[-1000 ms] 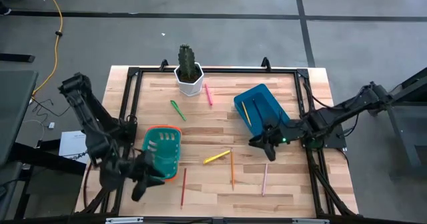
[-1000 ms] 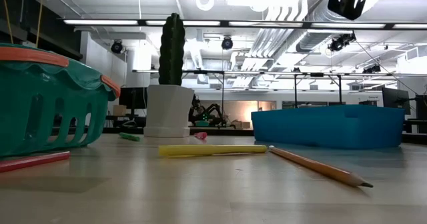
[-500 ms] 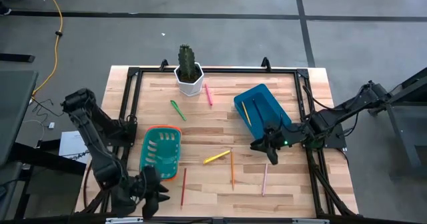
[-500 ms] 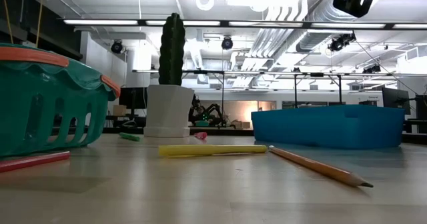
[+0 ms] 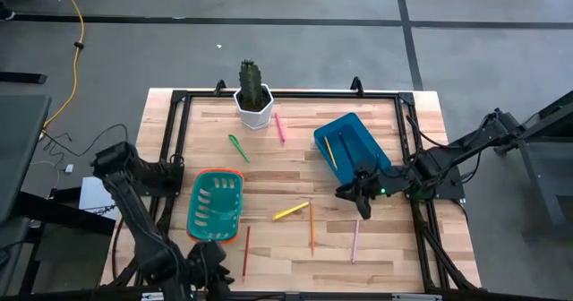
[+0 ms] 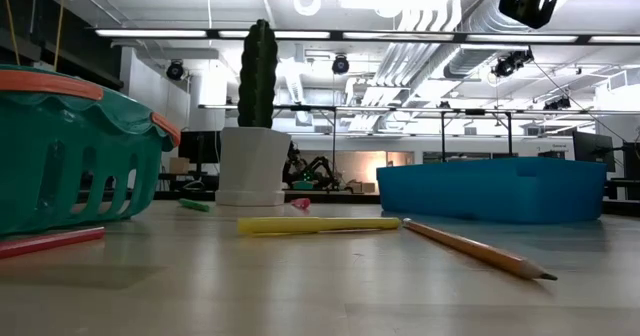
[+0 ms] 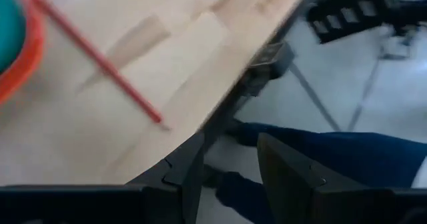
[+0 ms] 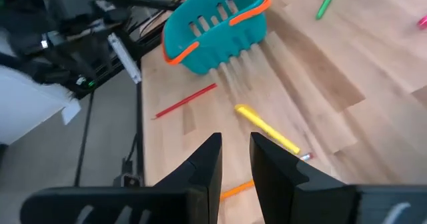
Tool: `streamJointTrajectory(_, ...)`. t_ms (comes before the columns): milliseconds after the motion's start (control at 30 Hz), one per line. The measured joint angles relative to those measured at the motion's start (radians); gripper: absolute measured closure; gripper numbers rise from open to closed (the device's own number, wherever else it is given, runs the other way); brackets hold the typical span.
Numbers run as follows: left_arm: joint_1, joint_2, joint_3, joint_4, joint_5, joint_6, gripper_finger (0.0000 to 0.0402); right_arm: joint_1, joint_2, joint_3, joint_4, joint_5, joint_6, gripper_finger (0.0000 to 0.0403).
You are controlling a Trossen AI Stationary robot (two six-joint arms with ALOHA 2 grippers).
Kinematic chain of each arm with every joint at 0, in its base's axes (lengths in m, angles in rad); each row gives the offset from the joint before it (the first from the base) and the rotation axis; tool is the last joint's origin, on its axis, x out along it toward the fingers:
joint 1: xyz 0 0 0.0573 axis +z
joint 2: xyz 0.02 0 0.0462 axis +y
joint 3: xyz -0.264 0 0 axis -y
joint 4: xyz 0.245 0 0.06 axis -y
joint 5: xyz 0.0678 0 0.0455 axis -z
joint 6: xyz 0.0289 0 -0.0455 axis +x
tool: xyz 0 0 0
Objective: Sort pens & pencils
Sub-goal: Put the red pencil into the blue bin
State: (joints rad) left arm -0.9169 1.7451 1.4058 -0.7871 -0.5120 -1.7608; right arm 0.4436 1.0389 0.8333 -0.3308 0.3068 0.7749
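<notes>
1. Left hand (image 5: 209,279): at the 7 o'clock edge of the desk (image 5: 295,171) (12 o'clock = cactus pot (image 5: 253,97) side), fingers parted, empty.
2. Right hand (image 5: 363,210): above the desk at 4 o'clock, just off the blue bin (image 5: 354,140), fingers slightly apart, gripping nothing.
3. Pens: green pen (image 5: 238,148) at 10 o'clock, pink pen (image 5: 279,126) at 12 o'clock beside the pot, yellow pen (image 5: 291,211) near centre.
4. Pencils: orange pencil (image 5: 312,227) at 6 o'clock, red pencil (image 5: 245,252) at 7 o'clock near the teal basket (image 5: 216,207), salmon pencil (image 5: 354,241) at 5 o'clock, one yellow-orange pencil (image 5: 330,150) inside the blue bin.
</notes>
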Motion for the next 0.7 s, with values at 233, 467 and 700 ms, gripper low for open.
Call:
streamJointTrajectory(233,0.045,0.112,0.131,-0.176,0.087,-0.145,0.0273,-0.020,0.000,0.000,-0.007,0.023,-0.047,0.0334)
streamJointTrajectory(467,0.112,0.150,0.174,-0.224,0.097,-0.150,0.0273,-0.021,0.000,0.000,-0.009,-0.024,-0.115,0.0334)
streamJointTrajectory(700,0.154,0.168,0.174,-0.193,0.106,-0.149,0.0273,-0.021,-0.001,0.000,-0.021,-0.081,-0.160,0.0334)
